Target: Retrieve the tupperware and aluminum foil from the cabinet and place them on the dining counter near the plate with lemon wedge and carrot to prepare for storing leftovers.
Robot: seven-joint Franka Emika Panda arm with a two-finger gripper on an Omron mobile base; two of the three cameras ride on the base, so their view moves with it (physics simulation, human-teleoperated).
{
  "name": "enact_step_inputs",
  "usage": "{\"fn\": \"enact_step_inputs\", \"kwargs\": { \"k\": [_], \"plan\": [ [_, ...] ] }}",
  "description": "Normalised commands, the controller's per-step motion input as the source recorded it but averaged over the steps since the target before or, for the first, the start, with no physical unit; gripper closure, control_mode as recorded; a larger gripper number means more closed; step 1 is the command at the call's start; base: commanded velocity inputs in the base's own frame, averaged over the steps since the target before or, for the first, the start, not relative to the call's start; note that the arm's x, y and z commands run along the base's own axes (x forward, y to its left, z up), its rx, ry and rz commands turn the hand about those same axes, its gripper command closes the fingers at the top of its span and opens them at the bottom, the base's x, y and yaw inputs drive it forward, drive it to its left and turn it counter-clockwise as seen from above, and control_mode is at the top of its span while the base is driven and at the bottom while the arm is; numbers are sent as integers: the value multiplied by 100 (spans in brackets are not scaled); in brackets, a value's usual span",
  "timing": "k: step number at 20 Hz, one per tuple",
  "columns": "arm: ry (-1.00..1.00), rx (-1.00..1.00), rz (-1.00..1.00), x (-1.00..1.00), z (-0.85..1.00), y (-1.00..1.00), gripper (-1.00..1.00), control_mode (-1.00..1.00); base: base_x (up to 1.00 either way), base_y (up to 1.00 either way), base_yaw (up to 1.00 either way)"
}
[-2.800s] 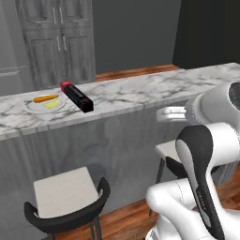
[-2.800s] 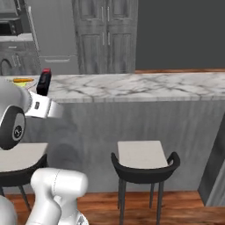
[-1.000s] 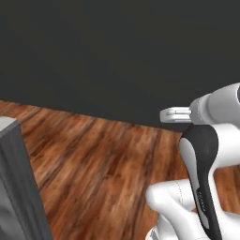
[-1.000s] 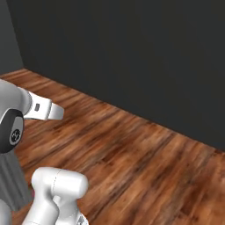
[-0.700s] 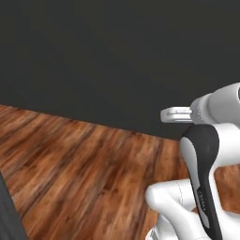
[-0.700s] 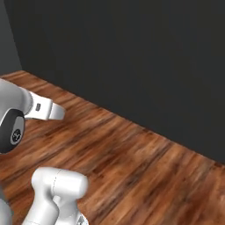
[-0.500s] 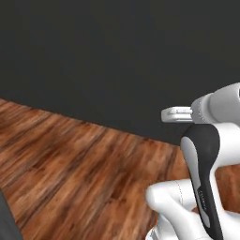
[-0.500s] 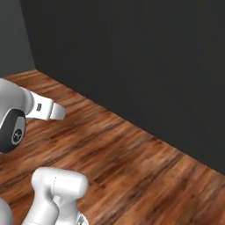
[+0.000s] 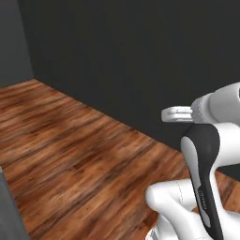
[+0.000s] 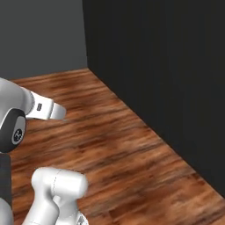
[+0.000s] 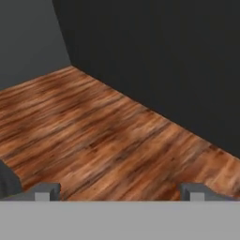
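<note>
Wooden plank floor point(image 9: 70, 154), reddish-brown, dark grain streaks. Far edge meets dark wall point(image 9: 140, 56); second, lighter grey wall point(image 10: 39, 35) joins it at floor's far corner. Robot's grey gripper shows at near edge.

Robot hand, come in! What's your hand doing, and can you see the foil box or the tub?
Gripper jaws open, holding nothing. Foil and tub not sighted. Ahead: wooden floor, dark wall. Path clear.
</note>
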Motion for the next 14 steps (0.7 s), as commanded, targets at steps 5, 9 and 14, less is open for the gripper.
{"fn": "enact_step_inputs", "kwargs": {
  "k": [5,9,14],
  "plan": [
    [0,0,0,0,0,0,-100,100,100,-1,46],
    [0,0,0,0,0,0,-100,100,100,-8,44],
    [0,0,0,0,0,0,-100,100,100,-11,38]
  ]
}}
